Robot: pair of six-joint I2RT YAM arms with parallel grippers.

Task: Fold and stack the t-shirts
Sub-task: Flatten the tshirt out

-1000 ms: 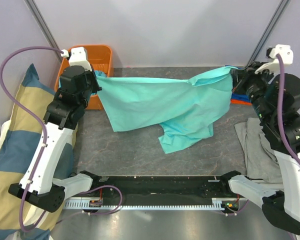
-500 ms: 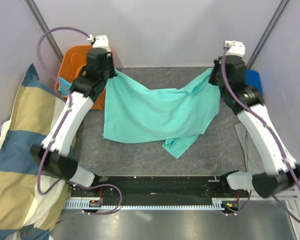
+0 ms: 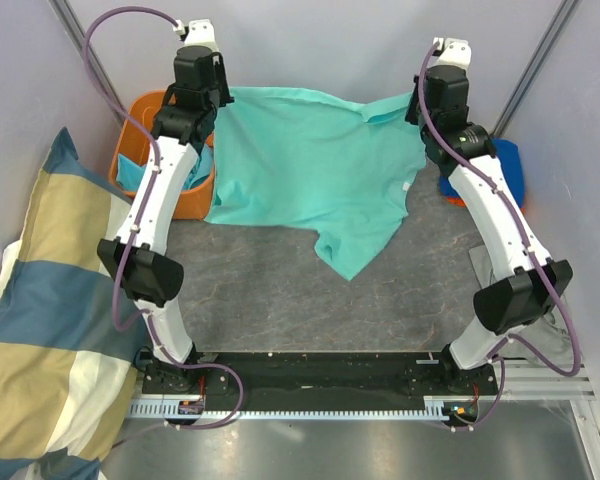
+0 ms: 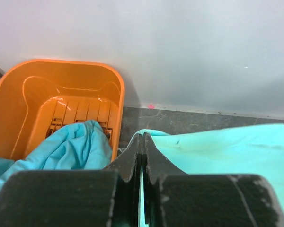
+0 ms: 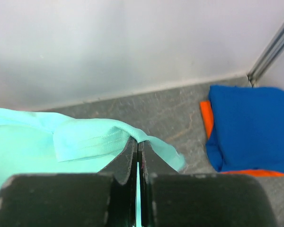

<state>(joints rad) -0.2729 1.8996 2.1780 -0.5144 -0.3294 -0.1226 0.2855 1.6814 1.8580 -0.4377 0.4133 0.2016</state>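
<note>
Four t-shirts in view, one of each colour. One mint-teal t-shirt: hangs spread wide along the far edge of the bench, held up by its two top corners, with the lower cloth draping toward the middle of the bench and ending in one loose point there. Covers the far middle of the bench; left side overlaps the right rim of the basket in the top view.

Two tools, one on each top corner. Left tool: pressed together, pinching the mint-teal t-shirt's left corner, up by the far-left corner of the bench. Right tool: pressed together too, pinching the right corner where a stitched hem folds over the fingertips, up by the far-right corner. Both arms reach steeply up and away from the near edge.

One turquoise t-shirt: lies crumpled inside the single orange basket, on the far-left corner of the bench; whether more cloth lies under it cannot be told.

One royal blue t-shirt: folded flat at the far-right corner, beside the right arm. One orange t-shirt: folded directly beneath the blue one, showing only as a strip along its left and near sides.

One striped blue-and-cream pillow: off the left edge of the bench.
</note>
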